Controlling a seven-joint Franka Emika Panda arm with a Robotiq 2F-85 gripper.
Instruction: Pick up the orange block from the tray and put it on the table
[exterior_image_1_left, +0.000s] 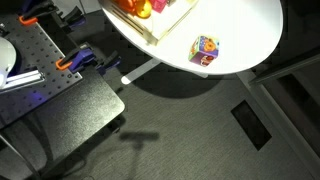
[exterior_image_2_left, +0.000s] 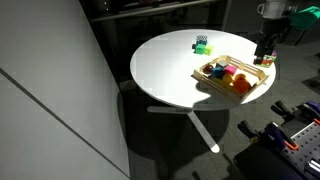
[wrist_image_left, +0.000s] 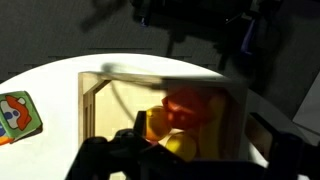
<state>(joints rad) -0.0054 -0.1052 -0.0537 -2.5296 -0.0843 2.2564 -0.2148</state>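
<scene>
The light-wood tray (wrist_image_left: 95, 100) lies on the white round table (wrist_image_left: 50, 75) and holds several coloured pieces. In the wrist view the orange block (wrist_image_left: 157, 122) sits at the left of the pile, beside a red piece (wrist_image_left: 190, 105) and a yellow piece (wrist_image_left: 180, 148). My gripper (wrist_image_left: 197, 140) hovers above the tray, open and empty, with its dark fingers on either side of the pile. In an exterior view the gripper (exterior_image_2_left: 264, 55) hangs over the far end of the tray (exterior_image_2_left: 208, 80). The tray's corner (exterior_image_1_left: 150, 35) also shows at the top of an exterior view.
A multicoloured cube (exterior_image_2_left: 201, 44) stands on the table apart from the tray; it also shows in the wrist view (wrist_image_left: 18, 115) and in an exterior view (exterior_image_1_left: 205, 50). A grey perforated metal plate (exterior_image_1_left: 40, 60) with clamps sits beside the table.
</scene>
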